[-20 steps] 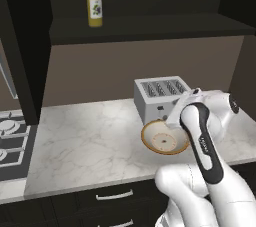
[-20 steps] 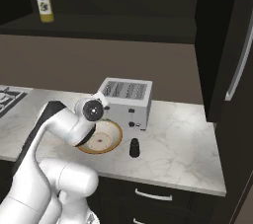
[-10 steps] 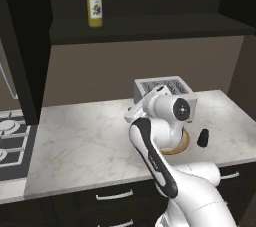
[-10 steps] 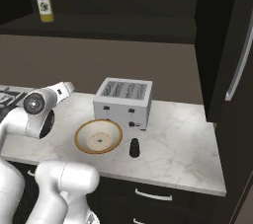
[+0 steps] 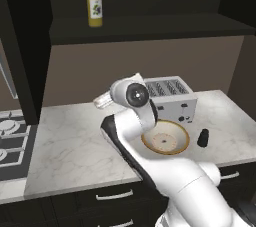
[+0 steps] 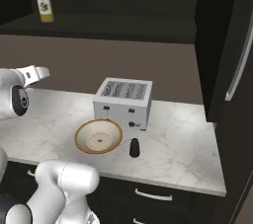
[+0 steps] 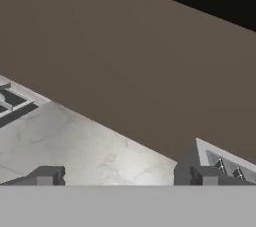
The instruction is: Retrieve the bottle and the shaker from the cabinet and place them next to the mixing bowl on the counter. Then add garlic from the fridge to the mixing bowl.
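The yellow bottle point(image 5: 94, 6) point(image 6: 44, 5) with a white label stands upright on the open cabinet shelf, high at the left. A small dark shaker point(image 5: 202, 138) point(image 6: 134, 147) stands on the counter just right of the tan mixing bowl point(image 5: 165, 138) point(image 6: 98, 136). My gripper point(image 7: 125, 176) is open with nothing between its fingers. It hangs over the counter left of the toaster, facing the brown back wall, well below the bottle. Its white hand point(image 5: 102, 101) point(image 6: 37, 73) pokes out beside the wrist. The fridge's garlic is out of view.
A silver toaster point(image 5: 170, 98) point(image 6: 123, 102) point(image 7: 225, 161) stands behind the bowl. A stove point(image 5: 10, 141) point(image 7: 10, 101) lies at the counter's left end. The dark fridge point(image 6: 237, 45) rises at the right. The marble counter point(image 5: 70, 146) has free room left of the bowl.
The arm has swung left, from over the bowl to above the counter left of the toaster. The gripper stayed open. Bottle, shaker and bowl have not moved.
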